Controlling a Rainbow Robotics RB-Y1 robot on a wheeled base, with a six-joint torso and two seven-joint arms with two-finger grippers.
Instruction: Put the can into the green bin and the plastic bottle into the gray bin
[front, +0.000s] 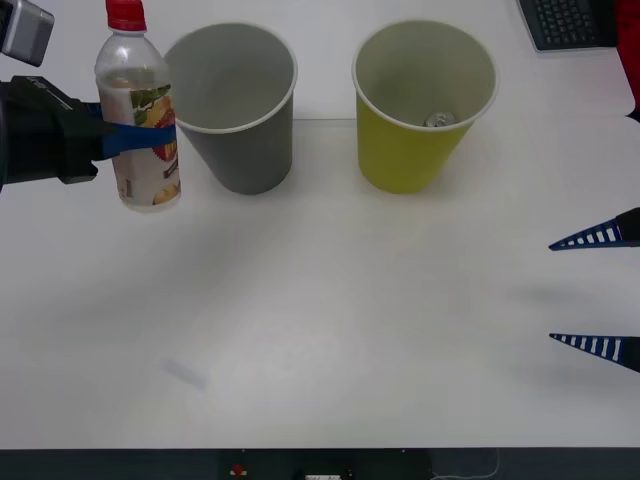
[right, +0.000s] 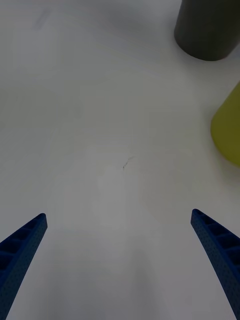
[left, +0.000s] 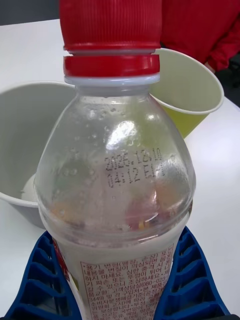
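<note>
While the can (front: 438, 120) is lying inside the green bin (front: 410, 160), the left gripper (front: 150, 135), fingers clamping the plastic bottle (front: 138, 110) upright, is carrying it beside the gray bin (front: 240, 150), presumably for dropping; the right gripper (front: 595, 290) is idling, fingers wide apart, above the counter (front: 330, 320).

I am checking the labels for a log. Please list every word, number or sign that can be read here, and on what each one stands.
"2025.12.10" over "04:12", then letters too faint to read: printed on the clear shoulder of the plastic bottle, which the left claw holds.
Small red print on the bottle's label: too small to read.
Keyboard keys: too small to read.
</note>
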